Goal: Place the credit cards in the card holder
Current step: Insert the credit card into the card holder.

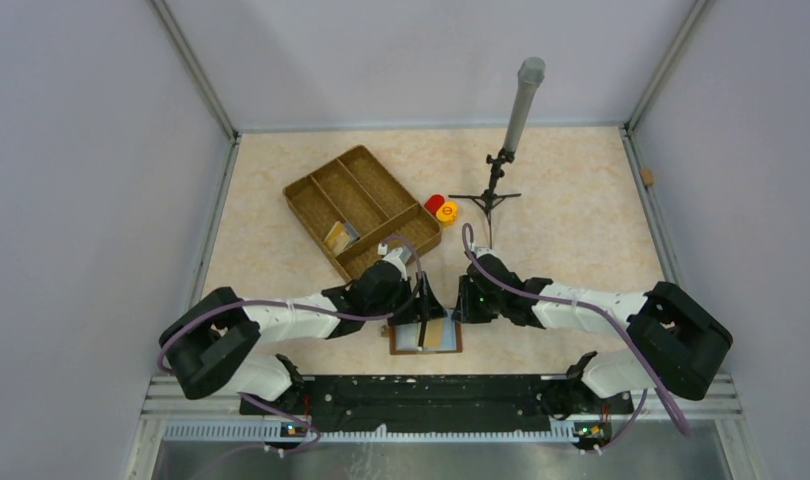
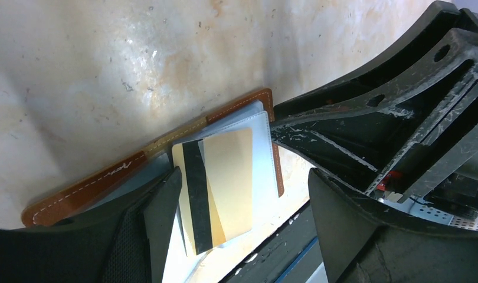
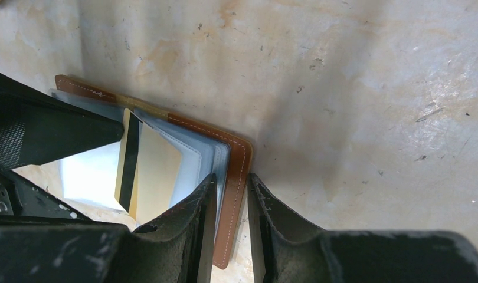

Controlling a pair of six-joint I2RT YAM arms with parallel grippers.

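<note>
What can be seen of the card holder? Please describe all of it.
The card holder is brown, leather-like, with pale stitching round its rim. It lies open on the table, near its front edge. Clear sleeves fill it; gold cards, one showing a black stripe, lie among them. The right jaws straddle its edge.

Walls (image 1: pixel 81 150): plain pale lavender-grey panels at nine, twelve and three o'clock.
Frame posts (image 1: pixel 196 70): slim grey metal struts at eleven and one o'clock.
Tabletop (image 1: pixel 571 200): beige, marbled, lightly scuffed.
Rail (image 1: pixel 421 395): black bar at six o'clock.
Light: soft, even.
</note>
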